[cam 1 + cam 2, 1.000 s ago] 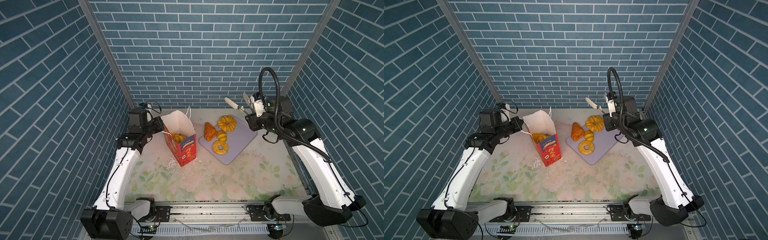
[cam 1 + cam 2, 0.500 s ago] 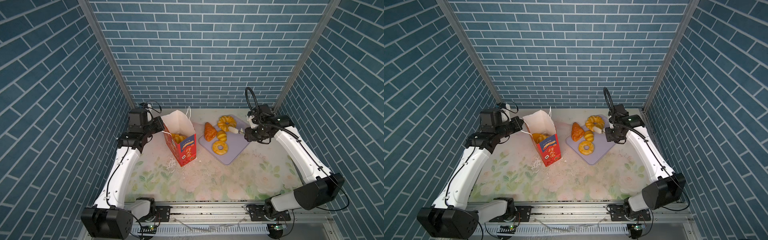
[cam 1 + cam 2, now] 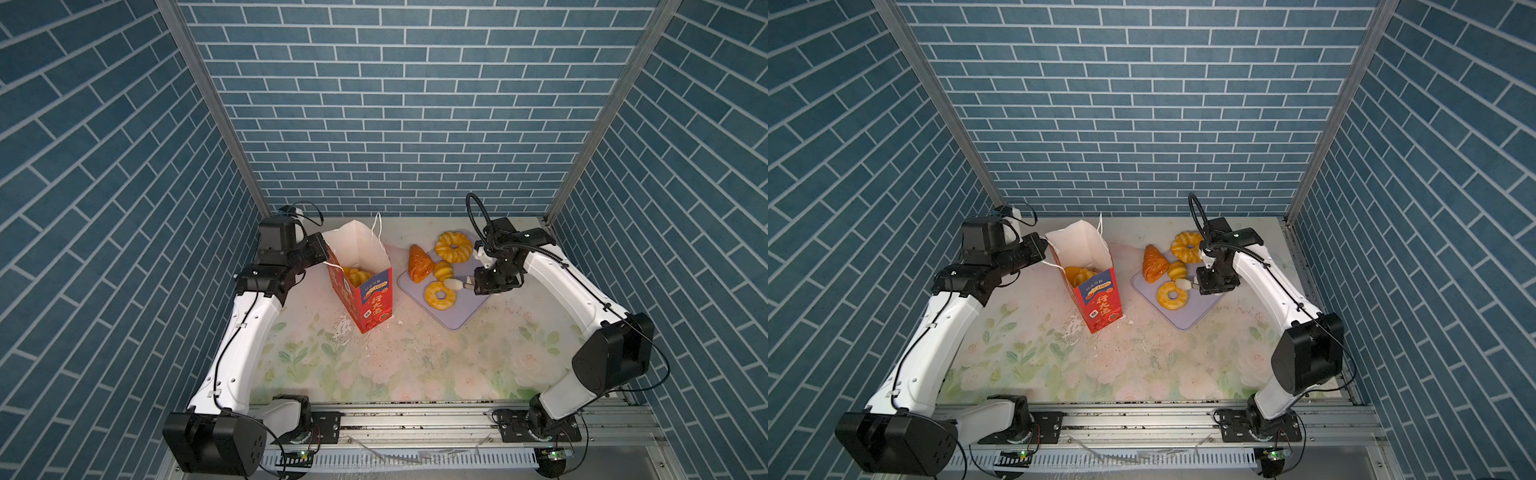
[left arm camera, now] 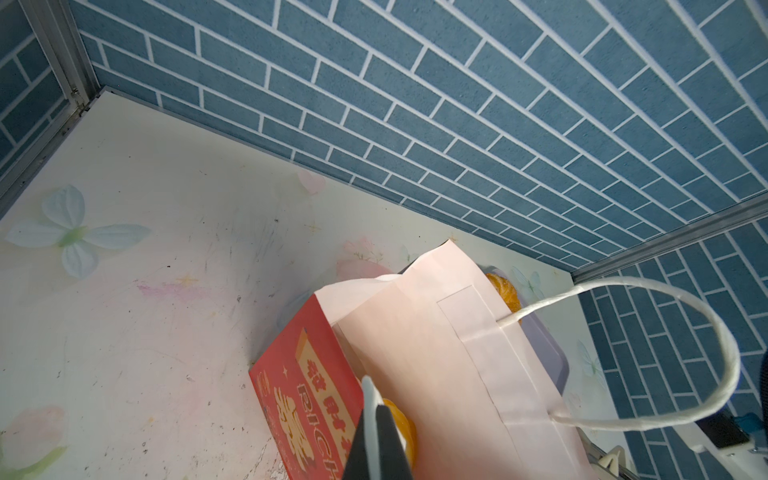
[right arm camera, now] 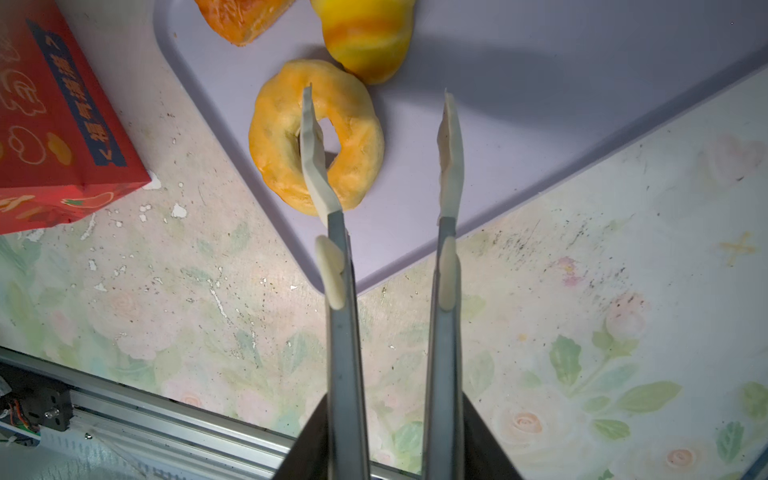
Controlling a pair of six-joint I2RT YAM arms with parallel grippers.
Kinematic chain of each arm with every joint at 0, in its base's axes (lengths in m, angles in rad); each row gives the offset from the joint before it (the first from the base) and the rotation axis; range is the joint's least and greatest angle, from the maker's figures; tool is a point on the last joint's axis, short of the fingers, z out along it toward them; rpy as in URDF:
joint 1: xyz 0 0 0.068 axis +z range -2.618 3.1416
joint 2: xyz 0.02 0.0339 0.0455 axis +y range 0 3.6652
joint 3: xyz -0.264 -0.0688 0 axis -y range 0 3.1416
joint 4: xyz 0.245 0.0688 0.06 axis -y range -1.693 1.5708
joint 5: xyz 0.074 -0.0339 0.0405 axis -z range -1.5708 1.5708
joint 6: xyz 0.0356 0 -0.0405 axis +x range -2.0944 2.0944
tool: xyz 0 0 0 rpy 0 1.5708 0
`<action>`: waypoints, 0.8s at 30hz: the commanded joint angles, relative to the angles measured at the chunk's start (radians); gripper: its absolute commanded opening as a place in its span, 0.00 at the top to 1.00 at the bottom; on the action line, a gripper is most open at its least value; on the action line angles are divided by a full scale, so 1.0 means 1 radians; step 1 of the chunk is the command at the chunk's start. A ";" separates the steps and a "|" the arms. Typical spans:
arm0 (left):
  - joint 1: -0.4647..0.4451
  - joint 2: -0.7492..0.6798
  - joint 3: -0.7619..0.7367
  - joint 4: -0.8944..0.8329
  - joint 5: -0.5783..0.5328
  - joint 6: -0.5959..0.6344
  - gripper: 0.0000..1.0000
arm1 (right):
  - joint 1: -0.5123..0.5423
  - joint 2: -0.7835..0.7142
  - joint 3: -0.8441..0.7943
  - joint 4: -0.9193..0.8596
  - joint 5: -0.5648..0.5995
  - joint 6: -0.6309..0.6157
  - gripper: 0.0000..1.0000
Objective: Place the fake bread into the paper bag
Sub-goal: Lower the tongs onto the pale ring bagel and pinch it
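Observation:
The red paper bag (image 3: pixel 368 297) stands upright with its white-lined mouth open, and yellow fake bread (image 3: pixel 356 275) lies inside. My left gripper (image 4: pixel 376 409) is shut on the bag's rim. On the lilac tray (image 3: pixel 462 312) lie a red-brown croissant (image 3: pixel 419 258), a small ridged roll (image 3: pixel 443 269), a large ring donut (image 3: pixel 454 246) and a smaller ring donut (image 5: pixel 316 141). My right gripper (image 5: pixel 378 95) is open over the smaller donut (image 3: pixel 440 295). One fingertip (image 5: pixel 309 124) is at the donut's hole and the other is outside the ring, over bare tray.
The bag (image 3: pixel 1100 303) stands left of the tray (image 3: pixel 1192 312) on the floral table (image 3: pixel 395 365). White flakes lie scattered near the bag's base. Blue brick walls enclose the back and sides, and a metal rail (image 3: pixel 415 419) runs along the front.
My right arm came down from high at the back to the tray, and its jaws have narrowed. The left arm and the bag have not moved.

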 commanded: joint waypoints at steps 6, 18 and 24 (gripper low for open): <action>-0.009 -0.008 0.006 0.002 -0.009 -0.006 1.00 | 0.050 0.084 0.020 0.019 0.004 -0.020 0.59; -0.009 -0.018 -0.004 0.007 -0.007 0.003 1.00 | 0.064 0.104 0.023 -0.035 0.086 -0.032 0.71; -0.009 -0.017 0.001 0.003 -0.006 0.017 1.00 | 0.064 0.040 0.023 -0.066 0.125 -0.038 0.78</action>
